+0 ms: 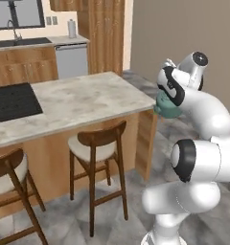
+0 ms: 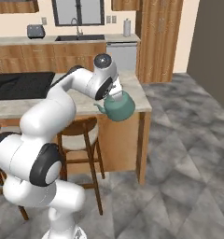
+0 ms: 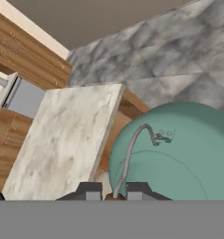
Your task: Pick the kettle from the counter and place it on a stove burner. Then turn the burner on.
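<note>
Kettle (image 2: pixel 119 106) status: I see it hanging in the air in front of the counter near its right-hand end, over the grey floor (image 2: pixel 188 154), its spout pointing back toward the counter. The gripper (image 3: pixel 115 190) is fully closed on the thin arched handle (image 3: pixel 132 149), and the hand view shows both fingertips (image 3: pixel 89 190) pinching that wire near its top, with the round teal body hanging beyond them.

Risk one: a grip on a thin wire handle gives little hold against rotation. I judge that a fast swing toward the stove could let the body pivot or slide out of the pinch, and nothing but floor lies beneath it.

Risk two: the kettle sits close to the corner of the slab. A low path back could knock its base or spout against the pale edge.

Risk three: the black stove (image 1: pixel 14 101) lies well apart, at the far left of the counter, so I expect a long reach or a drive of the base. Two wooden stools (image 1: pixel 97 158) stand along the front of the counter, and the base or the arm's elbow (image 2: pixel 39 163) could catch them.

Risk four: a tilted release could leave the kettle rocking on the grate bars.
</note>
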{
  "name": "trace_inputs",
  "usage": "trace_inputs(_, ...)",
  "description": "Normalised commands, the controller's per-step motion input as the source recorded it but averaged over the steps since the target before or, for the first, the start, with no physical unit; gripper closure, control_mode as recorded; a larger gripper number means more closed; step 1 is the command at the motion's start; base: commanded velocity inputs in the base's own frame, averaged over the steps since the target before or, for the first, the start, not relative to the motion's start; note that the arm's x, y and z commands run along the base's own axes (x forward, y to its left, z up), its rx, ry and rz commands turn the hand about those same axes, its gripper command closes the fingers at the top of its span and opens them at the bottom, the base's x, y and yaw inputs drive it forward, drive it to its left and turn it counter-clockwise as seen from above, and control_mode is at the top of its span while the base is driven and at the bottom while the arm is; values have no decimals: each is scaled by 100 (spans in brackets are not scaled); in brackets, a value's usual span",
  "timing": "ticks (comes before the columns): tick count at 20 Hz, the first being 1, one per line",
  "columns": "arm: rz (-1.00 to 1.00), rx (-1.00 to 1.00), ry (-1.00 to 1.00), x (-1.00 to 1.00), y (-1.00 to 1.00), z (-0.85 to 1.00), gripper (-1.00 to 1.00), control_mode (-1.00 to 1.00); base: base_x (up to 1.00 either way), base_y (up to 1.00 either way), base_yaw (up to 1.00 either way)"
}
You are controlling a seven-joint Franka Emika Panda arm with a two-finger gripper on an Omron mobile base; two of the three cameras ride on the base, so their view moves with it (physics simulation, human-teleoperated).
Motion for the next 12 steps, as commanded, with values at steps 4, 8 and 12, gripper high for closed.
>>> trace_inputs(4,0,0,0,0,0,0,100,100,26,-100,2)
trace_inputs(8,0,0,0,0,0,0,100,100,29,-100,9)
trace_inputs(12,0,0,0,0,0,0,100,100,27,-100,14)
